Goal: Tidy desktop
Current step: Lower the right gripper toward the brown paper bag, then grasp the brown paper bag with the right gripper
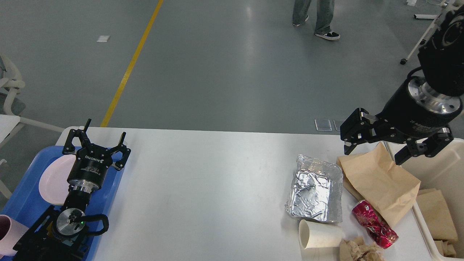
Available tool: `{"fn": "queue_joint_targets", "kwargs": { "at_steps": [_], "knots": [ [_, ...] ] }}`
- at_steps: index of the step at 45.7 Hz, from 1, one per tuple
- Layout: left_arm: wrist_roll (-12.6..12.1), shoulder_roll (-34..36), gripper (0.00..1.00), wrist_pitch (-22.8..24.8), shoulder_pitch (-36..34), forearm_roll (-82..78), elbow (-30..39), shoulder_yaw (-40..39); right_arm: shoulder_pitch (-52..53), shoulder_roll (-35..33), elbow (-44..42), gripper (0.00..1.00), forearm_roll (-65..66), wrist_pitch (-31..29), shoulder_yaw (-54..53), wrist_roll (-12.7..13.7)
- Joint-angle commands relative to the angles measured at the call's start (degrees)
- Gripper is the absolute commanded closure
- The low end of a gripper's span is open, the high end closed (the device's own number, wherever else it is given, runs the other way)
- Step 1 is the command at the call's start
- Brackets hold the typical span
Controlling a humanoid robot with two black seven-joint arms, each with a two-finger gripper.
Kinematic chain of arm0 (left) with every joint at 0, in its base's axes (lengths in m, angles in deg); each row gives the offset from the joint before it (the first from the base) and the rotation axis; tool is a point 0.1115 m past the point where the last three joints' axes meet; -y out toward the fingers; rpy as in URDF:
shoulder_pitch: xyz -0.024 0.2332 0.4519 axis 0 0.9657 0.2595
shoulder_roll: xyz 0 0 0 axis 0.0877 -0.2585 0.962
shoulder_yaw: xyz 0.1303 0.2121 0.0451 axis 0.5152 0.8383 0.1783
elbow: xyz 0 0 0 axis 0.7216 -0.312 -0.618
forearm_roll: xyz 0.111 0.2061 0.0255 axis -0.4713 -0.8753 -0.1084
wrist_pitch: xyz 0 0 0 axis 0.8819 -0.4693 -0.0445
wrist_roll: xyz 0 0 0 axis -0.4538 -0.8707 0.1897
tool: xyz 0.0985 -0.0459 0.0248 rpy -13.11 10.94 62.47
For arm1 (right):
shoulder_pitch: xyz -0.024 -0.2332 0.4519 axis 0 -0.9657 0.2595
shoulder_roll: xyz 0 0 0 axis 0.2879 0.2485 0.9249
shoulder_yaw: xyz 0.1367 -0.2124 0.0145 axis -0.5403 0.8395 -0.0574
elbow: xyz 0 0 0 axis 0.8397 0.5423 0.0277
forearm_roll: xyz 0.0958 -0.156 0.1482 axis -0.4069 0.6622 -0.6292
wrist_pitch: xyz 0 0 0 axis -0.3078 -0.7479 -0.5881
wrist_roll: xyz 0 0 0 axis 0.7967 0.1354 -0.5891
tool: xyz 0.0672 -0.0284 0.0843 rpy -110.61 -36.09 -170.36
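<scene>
The white desktop (203, 188) fills the lower view. The right gripper (377, 154) hangs wide open and empty above the far corner of the brown paper bag (380, 183), which overhangs the bin (435, 163). A clean pickup likely means pinching the bag's raised edge, clear of the foil packet (316, 188) and red can (375, 224). The left gripper (99, 139) rests open and empty over the blue tray (25, 203). The bin's depth and the crumpled paper (360, 250) are cut off

White desktop (203, 188), smooth and wide

Rounded corners are seen; litter is gathered at its right end, and its middle is left bare.
</scene>
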Motion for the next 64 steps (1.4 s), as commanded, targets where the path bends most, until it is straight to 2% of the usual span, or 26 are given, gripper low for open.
{"fn": "queue_joint_targets", "kwargs": {
  "at_steps": [1, 14, 23, 28, 36, 45, 55, 64],
  "knots": [
    [0.0, 0.0, 0.04, 0.0, 0.0, 0.0, 0.1, 0.0, -3.6, -2.2, -1.5, 0.0, 0.0, 3.9, 4.9, -4.2],
    [0.0, 0.0, 0.04, 0.1, 0.0, 0.0, 0.1, 0.0, -26.8, -13.2, -13.6, 0.0, 0.2, 15.6, 5.8, -4.2],
    [0.0, 0.0, 0.04, 0.1, 0.0, 0.0, 0.1, 0.0, -45.4, -18.9, -26.2, 0.0, 0.6, 18.9, -5.4, -4.6],
    [0.0, 0.0, 0.04, 0.0, 0.0, 0.0, 0.0, 0.0, -53.7, -18.8, -32.7, 0.0, 0.4, 20.3, -8.0, -4.6],
    [0.0, 0.0, 0.04, 0.0, 0.0, 0.0, 0.1, 0.0, -63.4, -17.4, -39.7, 0.0, 0.2, 26.9, -11.9, -4.6],
    [0.0, 0.0, 0.04, 0.0, 0.0, 0.0, 0.0, 0.0, -73.6, -16.6, -49.4, 0.0, 0.1, 26.9, -19.8, -4.6],
    [0.0, 0.0, 0.04, 0.0, 0.0, 0.0, 0.0, 0.0, -84.8, -9.8, -63.0, 0.0, 0.0, 27.6, -23.5, -4.1],
    [0.0, 0.0, 0.04, 0.0, 0.0, 0.0, 0.0, 0.0, -86.0, -9.3, -64.2, 0.0, 0.0, 28.7, -24.2, -4.1]
  ]
}}
